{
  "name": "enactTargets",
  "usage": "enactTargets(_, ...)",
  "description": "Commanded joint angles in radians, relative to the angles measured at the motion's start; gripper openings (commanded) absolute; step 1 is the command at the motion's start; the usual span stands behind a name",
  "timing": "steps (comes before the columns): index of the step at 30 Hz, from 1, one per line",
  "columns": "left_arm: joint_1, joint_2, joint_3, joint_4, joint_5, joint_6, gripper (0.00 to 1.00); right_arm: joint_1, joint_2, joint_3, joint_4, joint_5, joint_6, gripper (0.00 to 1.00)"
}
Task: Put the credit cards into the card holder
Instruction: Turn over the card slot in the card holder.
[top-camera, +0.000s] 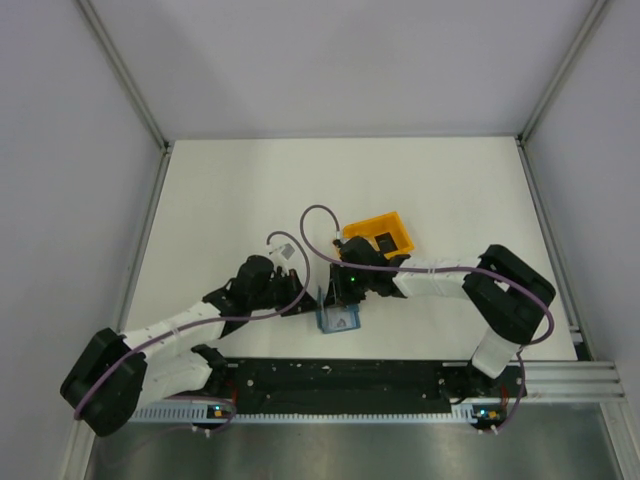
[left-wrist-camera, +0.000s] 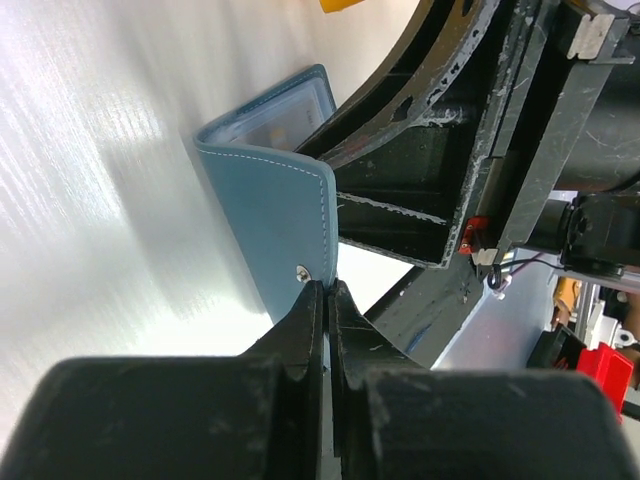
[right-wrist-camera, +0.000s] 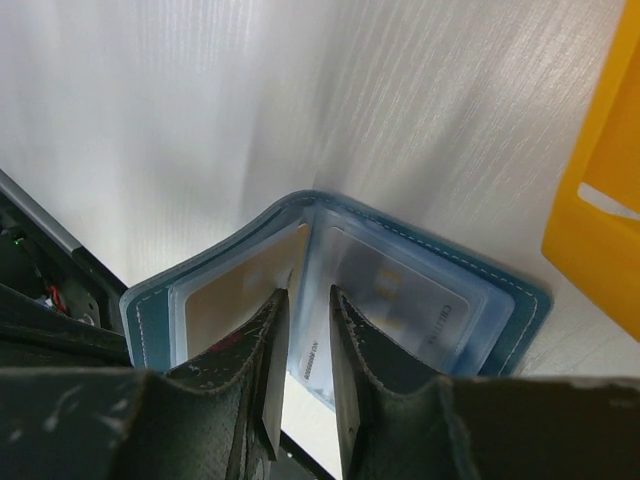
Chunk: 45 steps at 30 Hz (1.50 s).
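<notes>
The teal-blue card holder (top-camera: 338, 319) lies open on the table near the front rail. My left gripper (top-camera: 307, 301) is shut on the edge of its cover; the left wrist view shows the jaws (left-wrist-camera: 327, 288) pinching the cover (left-wrist-camera: 270, 210) beside a snap stud. My right gripper (right-wrist-camera: 308, 300) is narrowly open, with its tips inside the open holder (right-wrist-camera: 500, 285). A yellowish card (right-wrist-camera: 225, 295) sits in the left sleeve and a pale card (right-wrist-camera: 420, 305) in the right. Print on the pale card (right-wrist-camera: 312, 355) shows between the fingers. A dark card (top-camera: 385, 242) lies in the orange tray.
The orange tray (top-camera: 380, 235) stands just behind the right gripper, and its wall shows in the right wrist view (right-wrist-camera: 600, 230). The black front rail (top-camera: 340, 375) runs close in front of the holder. White walls enclose the table on three sides.
</notes>
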Motion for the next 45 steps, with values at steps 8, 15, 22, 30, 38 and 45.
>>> enactTargets(8,-0.006,0.019,0.051,-0.153,-0.112,0.058,0.00,0.010,-0.211,-0.050,0.029,0.136,-0.017,0.33)
enactTargets(15,-0.011,0.016,0.056,-0.129,-0.097,0.054,0.00,0.020,-0.172,-0.004,-0.012,0.105,-0.014,0.38)
enactTargets(22,-0.011,0.008,0.039,-0.011,-0.012,0.044,0.00,0.023,-0.086,0.001,-0.071,0.119,0.020,0.41)
enactTargets(30,-0.012,0.026,0.025,0.093,0.083,0.047,0.02,0.022,-0.047,-0.021,-0.049,0.087,0.029,0.35)
enactTargets(38,-0.025,0.066,0.036,0.061,0.089,0.078,0.03,0.023,-0.052,-0.027,-0.043,0.081,0.026,0.35)
enactTargets(45,-0.048,0.119,0.083,-0.052,-0.004,0.103,0.01,0.023,-0.079,-0.033,-0.038,0.096,0.028,0.38)
